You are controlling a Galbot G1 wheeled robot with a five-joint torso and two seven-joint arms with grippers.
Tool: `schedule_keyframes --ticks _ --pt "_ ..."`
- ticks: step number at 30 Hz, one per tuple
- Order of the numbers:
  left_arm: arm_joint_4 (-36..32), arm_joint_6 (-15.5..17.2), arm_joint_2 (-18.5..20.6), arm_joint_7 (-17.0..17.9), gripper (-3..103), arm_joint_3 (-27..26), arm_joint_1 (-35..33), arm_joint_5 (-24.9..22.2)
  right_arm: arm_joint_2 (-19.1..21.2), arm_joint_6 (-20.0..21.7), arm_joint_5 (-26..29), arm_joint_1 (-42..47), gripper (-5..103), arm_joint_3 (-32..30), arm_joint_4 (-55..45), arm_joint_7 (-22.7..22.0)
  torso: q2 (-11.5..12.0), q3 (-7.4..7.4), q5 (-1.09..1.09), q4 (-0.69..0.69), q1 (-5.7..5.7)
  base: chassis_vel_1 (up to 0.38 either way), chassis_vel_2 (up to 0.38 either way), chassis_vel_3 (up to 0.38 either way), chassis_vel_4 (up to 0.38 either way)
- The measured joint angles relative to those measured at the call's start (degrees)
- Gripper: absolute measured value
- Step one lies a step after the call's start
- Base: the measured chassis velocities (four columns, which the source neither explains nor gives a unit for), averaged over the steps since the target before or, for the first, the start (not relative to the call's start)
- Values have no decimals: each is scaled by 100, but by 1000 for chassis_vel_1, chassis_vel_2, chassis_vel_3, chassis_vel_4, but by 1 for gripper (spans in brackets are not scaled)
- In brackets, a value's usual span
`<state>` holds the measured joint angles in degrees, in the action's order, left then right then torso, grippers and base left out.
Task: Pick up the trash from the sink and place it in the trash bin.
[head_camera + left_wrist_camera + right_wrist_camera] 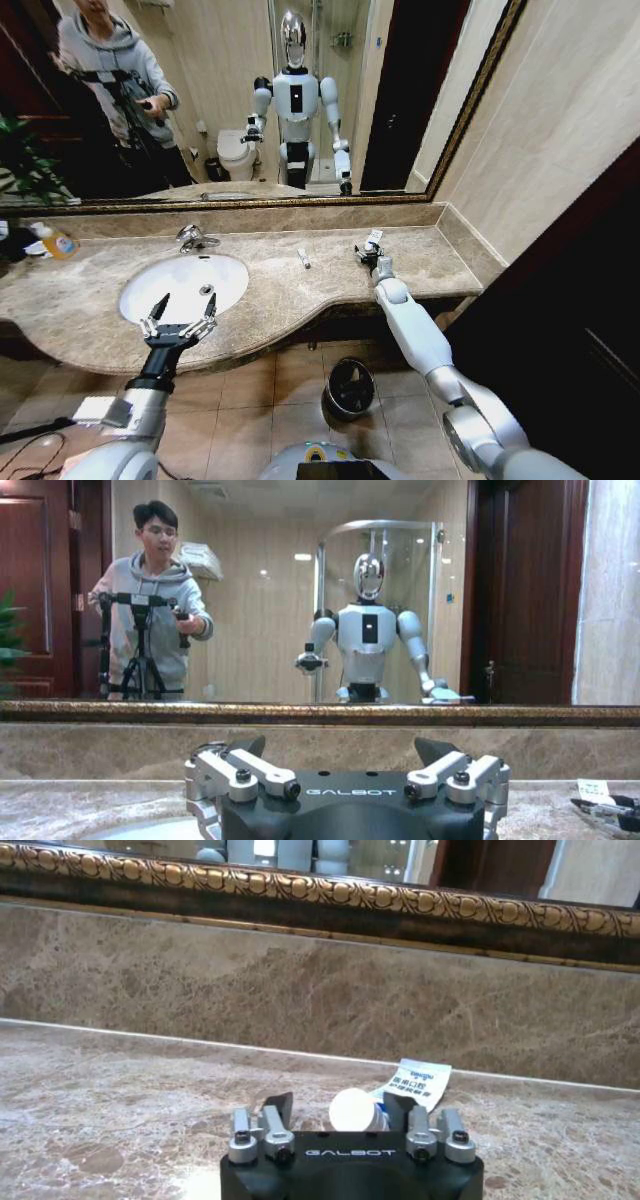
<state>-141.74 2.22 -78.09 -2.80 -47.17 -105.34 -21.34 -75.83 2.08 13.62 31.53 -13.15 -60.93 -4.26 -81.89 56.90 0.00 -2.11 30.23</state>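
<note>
The white oval sink (170,290) is set in the brown marble counter, with its chrome faucet (192,238) behind it. My left gripper (180,316) hovers open over the sink's front rim with nothing between its fingers (245,748). At the counter's right end my right gripper (368,256) is low on the marble and open. A small white tube (352,1111) with a touch of blue lies between its fingers, its printed flat end just beyond. A small white tube (303,258) lies mid-counter. The silver trash bin (350,386) stands on the floor below.
A bottle of orange liquid (56,242) stands at the counter's far left by the mirror. The gold-framed mirror (250,203) and a marble backsplash run behind the counter. A wall closes the right end. Tiled floor surrounds the bin.
</note>
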Motion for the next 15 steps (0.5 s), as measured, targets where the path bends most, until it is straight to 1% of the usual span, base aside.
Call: schedule_keyframes --ticks 2,3,4,5,6,9,11,12,14,15 --pt "0 0 0 0 100 0 0 0 1 -2 0 3 62 0 -1 -6 0 0 0 0 0 0 0 0 0" --pt "0 0 0 0 100 0 0 0 11 -2 0 31 53 -1 -15 -15 0 0 0 0 0 0 0 0 0" --pt "0 0 0 0 100 0 0 0 16 -2 0 46 53 -3 -31 -17 0 0 0 0 0 0 0 0 0" --pt "0 0 0 0 100 0 0 0 22 -3 2 57 50 -5 -45 -20 0 0 0 0 0 0 0 0 0" --pt "0 0 0 0 100 0 0 0 22 -3 2 57 50 -5 -45 -20 0 0 0 0 0 0 0 0 0" --pt "0 0 0 0 100 0 0 0 42 -2 16 71 37 -6 -80 -28 0 0 0 0 0 0 0 0 0" --pt "0 0 0 0 100 0 0 0 44 0 21 71 37 -8 -88 -32 0 0 0 0 0 0 0 0 0" --pt "0 0 0 0 100 0 0 1 45 3 30 71 31 -9 -104 -40 0 0 0 0 0 0 0 0 0" --pt "0 0 0 0 100 0 0 0 46 7 35 71 31 -10 -116 -45 0 0 0 0 0 0 0 0 0" --pt "0 0 0 0 100 0 0 0 48 11 37 71 28 -10 -129 -49 0 0 1 0 0 0 0 0 0"
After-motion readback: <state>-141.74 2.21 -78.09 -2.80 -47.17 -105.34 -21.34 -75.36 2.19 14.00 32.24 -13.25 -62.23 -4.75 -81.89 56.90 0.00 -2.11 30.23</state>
